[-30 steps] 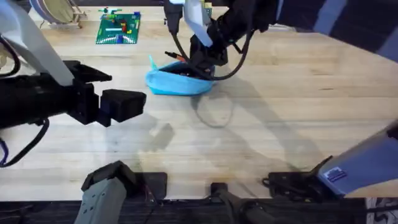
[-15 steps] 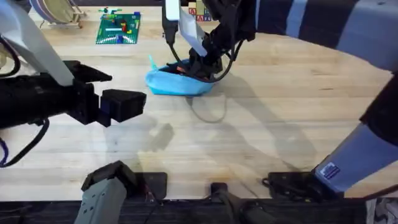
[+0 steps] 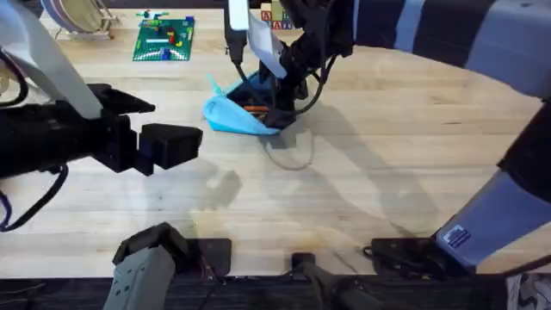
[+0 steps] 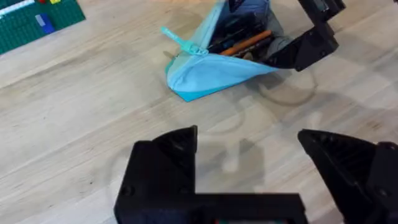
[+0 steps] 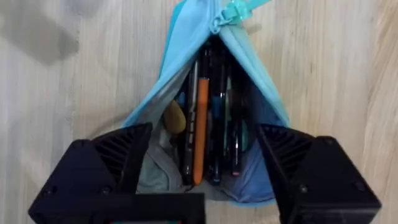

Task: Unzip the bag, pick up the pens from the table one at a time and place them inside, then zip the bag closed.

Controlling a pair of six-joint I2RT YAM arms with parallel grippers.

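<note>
I have the right tool (image 5: 199, 180) directly over the bag (image 3: 232, 116), fingers spread wide on either side of its gaping mouth and gripping nothing. Just beneath it the pens (image 5: 208, 124) lie packed inside, an orange pen (image 5: 200, 127) among dark ones. I judge the loading done and the zip-up at hand. The zipper pull (image 5: 239, 9) sits at the bag's far tip, beyond the right tool. My left tool (image 4: 249, 168) hangs released, well short of the bag on the tabletop (image 3: 387, 164). Next I need one tool pinning the fabric while the other pinches that pull.
</note>
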